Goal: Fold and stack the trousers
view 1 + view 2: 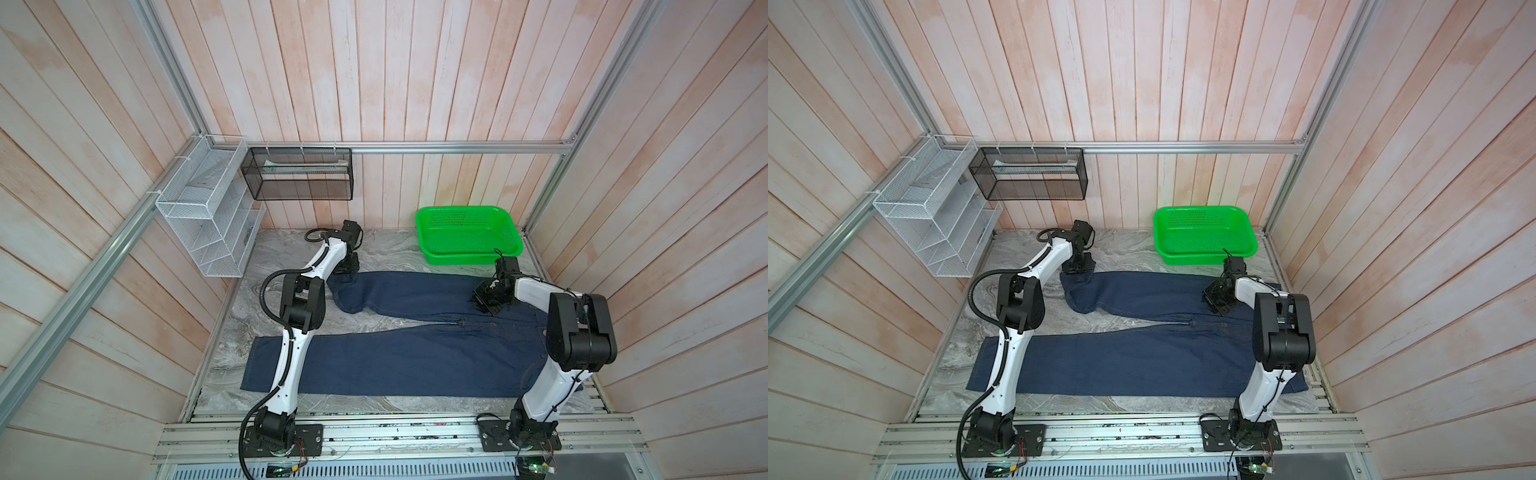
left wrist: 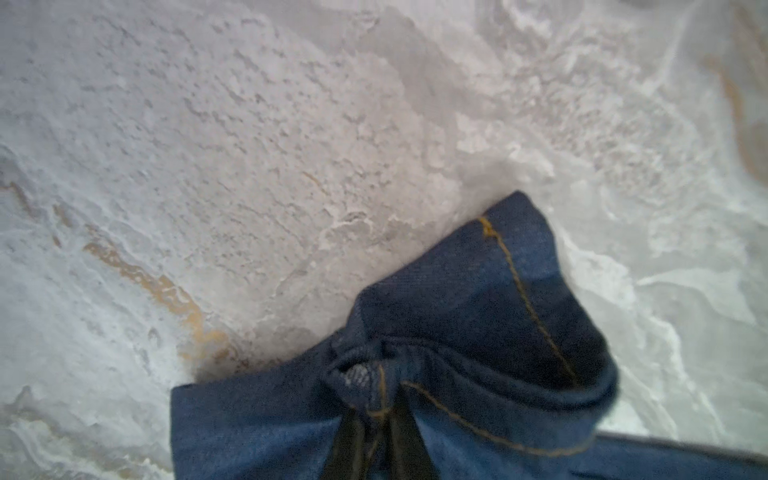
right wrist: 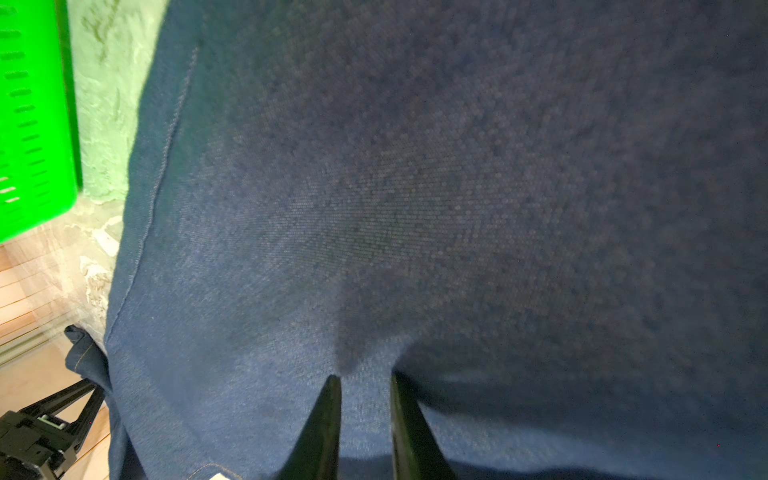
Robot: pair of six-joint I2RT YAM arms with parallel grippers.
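The trousers [image 1: 415, 357] [image 1: 1142, 357], dark navy jeans with tan stitching, lie spread on the marble table in both top views, waist to the right and legs to the left. The far leg ends short, its hem bunched. My left gripper [image 1: 347, 270] [image 1: 1077, 268] is shut on that hem; in the left wrist view the gripper [image 2: 376, 409] pinches the folded cuff [image 2: 478, 291]. My right gripper [image 1: 484, 301] [image 1: 1212, 301] is down on the far hip area. In the right wrist view the gripper [image 3: 363, 380] stands narrow, with the denim [image 3: 457, 187] flat beneath its fingers.
A green plastic basket [image 1: 457, 259] [image 1: 1196, 258] [image 3: 33, 124] stands at the back right, just beyond the trousers. A white wire rack [image 1: 208, 220] and a black mesh shelf [image 1: 299, 174] hang on the left and back walls. Bare marble [image 1: 291, 249] lies around the legs.
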